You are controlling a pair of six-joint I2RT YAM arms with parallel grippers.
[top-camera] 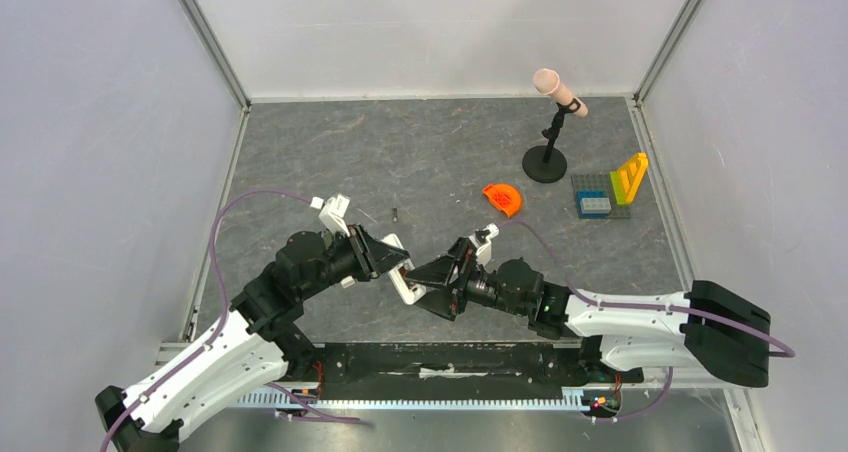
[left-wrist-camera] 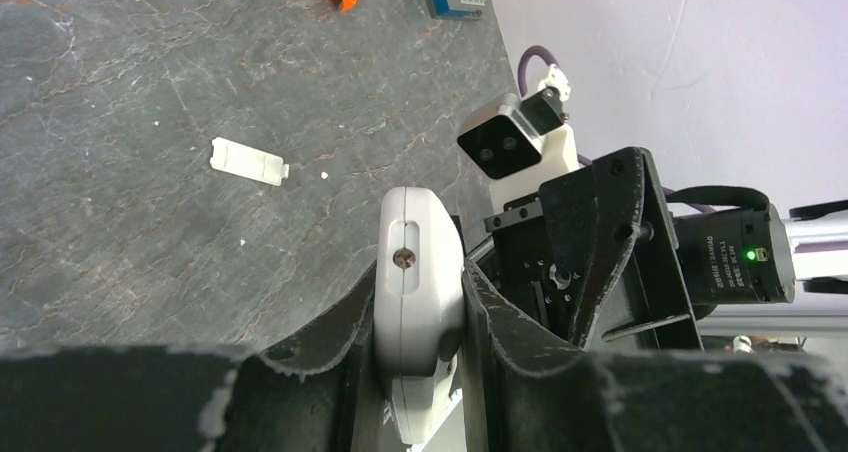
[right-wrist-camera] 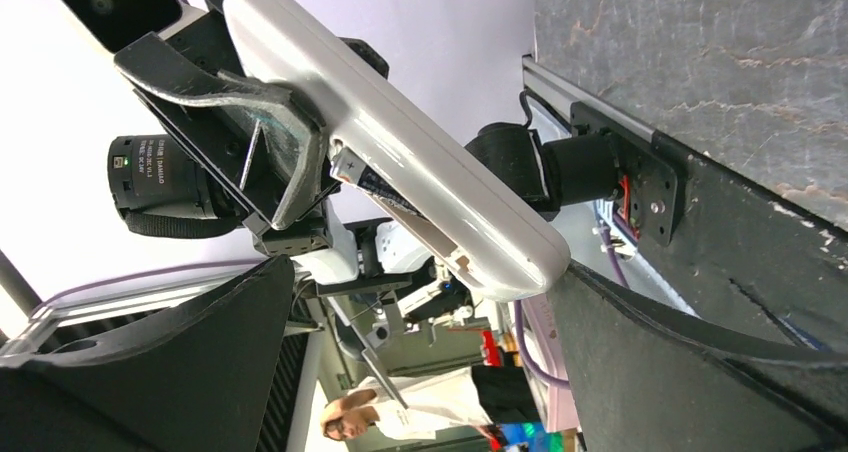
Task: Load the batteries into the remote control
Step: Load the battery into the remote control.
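My left gripper is shut on the white remote control and holds it above the table's near middle. In the left wrist view the remote stands end-on between the fingers. My right gripper faces it, open and empty. In the right wrist view the remote slants across, with its battery recess facing down. A dark strip shows in the recess; I cannot tell if it is a battery. A tiny dark cylinder, like a battery, lies on the table behind the grippers.
A small white cover plate lies on the grey table. An orange piece lies at mid-right. A black stand with a pink microphone and a grey plate with coloured bricks stand at the back right.
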